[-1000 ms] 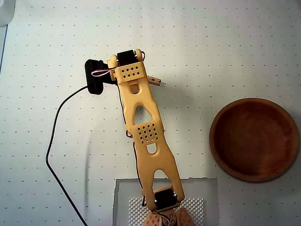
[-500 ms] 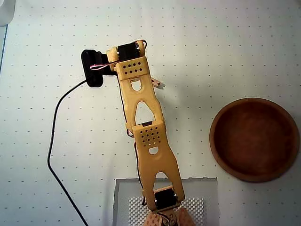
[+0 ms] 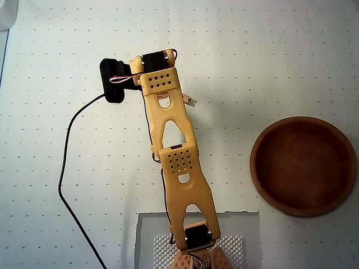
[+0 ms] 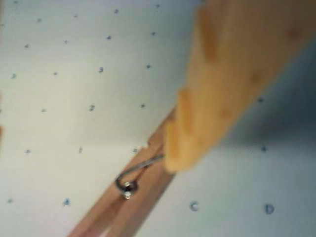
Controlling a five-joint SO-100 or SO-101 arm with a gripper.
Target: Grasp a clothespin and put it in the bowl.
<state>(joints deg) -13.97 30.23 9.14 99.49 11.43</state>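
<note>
Overhead view shows us the yellow printed arm [image 3: 171, 157] stretched from the near edge of the white dotted mat [image 3: 269, 50] toward its middle, with only one end of the small light-wood spring clothespin [image 3: 187, 99] peeking out just right of the wrist. The round reddish-brown wooden bowl [image 3: 303, 166] sits near the right edge of the mat, empty and well apart from the arm, so we judge that nothing has been delivered yet. In the wrist view the clothespin [image 4: 129, 196] lies diagonally across the mat, its metal coil in plain sight, and one blurred yellow finger [image 4: 224, 94] of the gripper [image 4: 163, 148] overlaps its upper half. We cannot tell from either picture whether the jaws are apart or closed on the wood, since the second finger is out of sight; nor can we say whether the clothespin rests on the mat or is just off it. We judge the task to be at the grasping stage: securing the clothespin, carrying it to the bowl and releasing it all remain.
</note>
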